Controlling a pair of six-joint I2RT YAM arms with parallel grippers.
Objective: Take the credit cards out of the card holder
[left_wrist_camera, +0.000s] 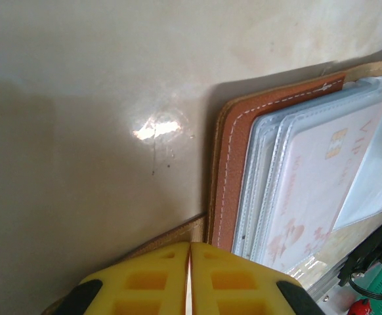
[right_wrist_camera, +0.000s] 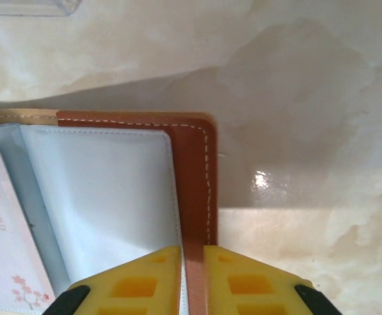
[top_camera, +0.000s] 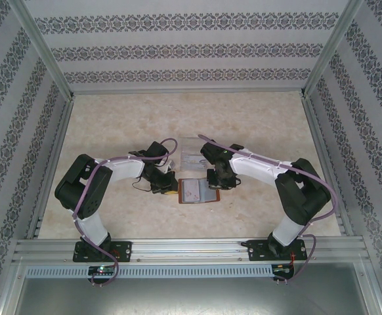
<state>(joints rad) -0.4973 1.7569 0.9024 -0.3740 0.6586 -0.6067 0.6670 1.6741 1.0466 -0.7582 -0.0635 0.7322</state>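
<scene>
The reddish-brown card holder (top_camera: 196, 191) lies open on the table between my two grippers, its bluish-grey sleeves facing up. A pale credit card (left_wrist_camera: 316, 184) with pink print sits inside a sleeve; its "VIP card" edge (right_wrist_camera: 0, 243) also appears in the right wrist view. My left gripper (left_wrist_camera: 190, 252) is shut at the holder's left edge (left_wrist_camera: 233, 170), on the leather where the tan tab (left_wrist_camera: 178, 233) runs under the fingers. My right gripper (right_wrist_camera: 192, 252) stands over the holder's right border (right_wrist_camera: 194, 170), its fingers a narrow gap apart with the leather strip showing between them.
A clear plastic tray (top_camera: 190, 149) sits just behind the holder, its corner (right_wrist_camera: 27, 6) at the top of the right wrist view. Bare marbled table lies all round, and patterned walls enclose the workspace.
</scene>
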